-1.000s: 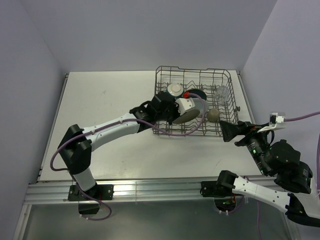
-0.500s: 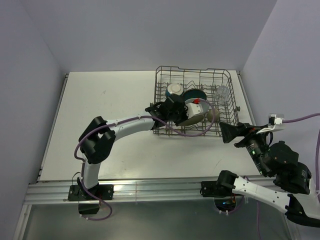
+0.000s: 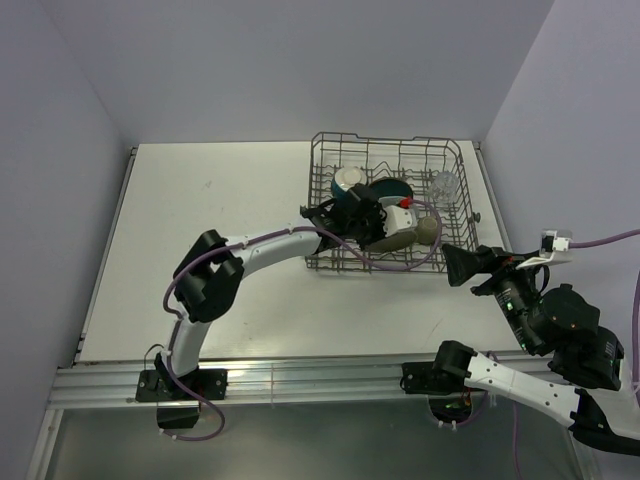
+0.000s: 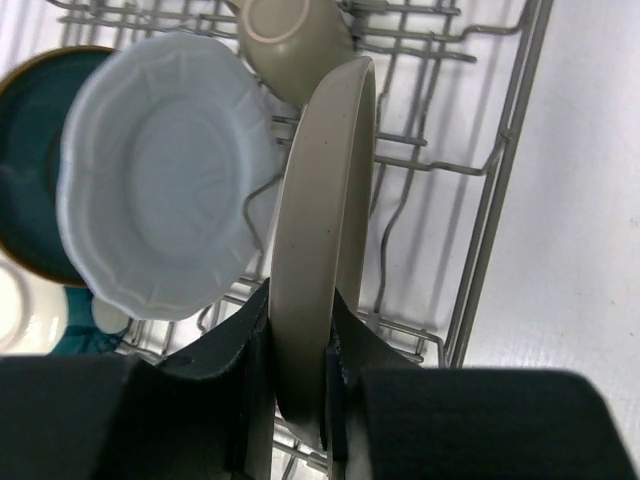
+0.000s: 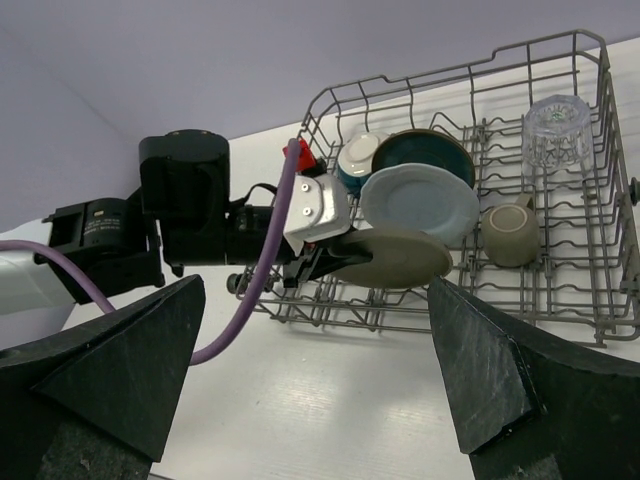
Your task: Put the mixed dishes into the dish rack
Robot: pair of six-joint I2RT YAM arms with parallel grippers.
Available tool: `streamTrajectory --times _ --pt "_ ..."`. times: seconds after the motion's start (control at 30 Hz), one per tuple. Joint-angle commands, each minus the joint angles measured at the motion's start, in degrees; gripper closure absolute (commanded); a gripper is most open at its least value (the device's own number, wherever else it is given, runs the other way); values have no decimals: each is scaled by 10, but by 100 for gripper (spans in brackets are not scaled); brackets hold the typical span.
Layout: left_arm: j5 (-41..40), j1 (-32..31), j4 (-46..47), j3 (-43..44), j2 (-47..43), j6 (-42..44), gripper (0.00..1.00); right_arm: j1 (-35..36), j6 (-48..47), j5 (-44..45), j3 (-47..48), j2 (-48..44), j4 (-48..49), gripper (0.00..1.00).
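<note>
L claw [image 4: 298, 345] clamped on grey-beige plate [image 4: 322, 210] rim, pale blue plate [image 4: 165, 170] just beside, R claw [image 5: 315, 285] apart

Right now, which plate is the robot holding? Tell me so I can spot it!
Look in the grey wire dish rack at the table's far right corner. Toward its near side, the left hand pinches a grey-beige plate held on edge. It is the plain, smooth one, beside the pale blue plate with the wavy rim.

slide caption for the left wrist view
Left gripper holds the grey-beige plate on edge at the dish rack, beside the pale blue plate.
</note>
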Motion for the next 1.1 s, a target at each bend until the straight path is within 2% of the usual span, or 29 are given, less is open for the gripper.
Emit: streamTrajectory --times 0.0,0.33,0.43,0.47,0.63,0.67,0.73,0.77,0.93,1.07 --pt "36 -3 -4 40 5 17 100 0 -3 16 -6 -4 16 0" --pt "103 0 -105 134 60 0 99 0 -13 18 -2 3 16 0" --pt "147 10 -118 155 68 -20 89 0 -15 19 -1 5 12 0" --pt "149 13 -114 156 68 -35 78 1 -15 19 -1 6 13 0" --pt "156 23 -114 167 75 -50 66 0 -19 16 -4 9 16 0" --pt "148 24 -114 168 77 -55 57 0 -20 15 -5 9 16 0" --pt "143 25 -110 166 76 -57 52 0 -20 13 -8 10 18 0" --pt "138 26 -101 164 73 -64 42 0 -20 12 -10 11 19 0" --pt "112 29 -63 130 54 -78 28 0 -20 8 -22 11 26 0" --pt "77 30 -42 122 49 -86 26 0 -17 4 -23 12 25 0"
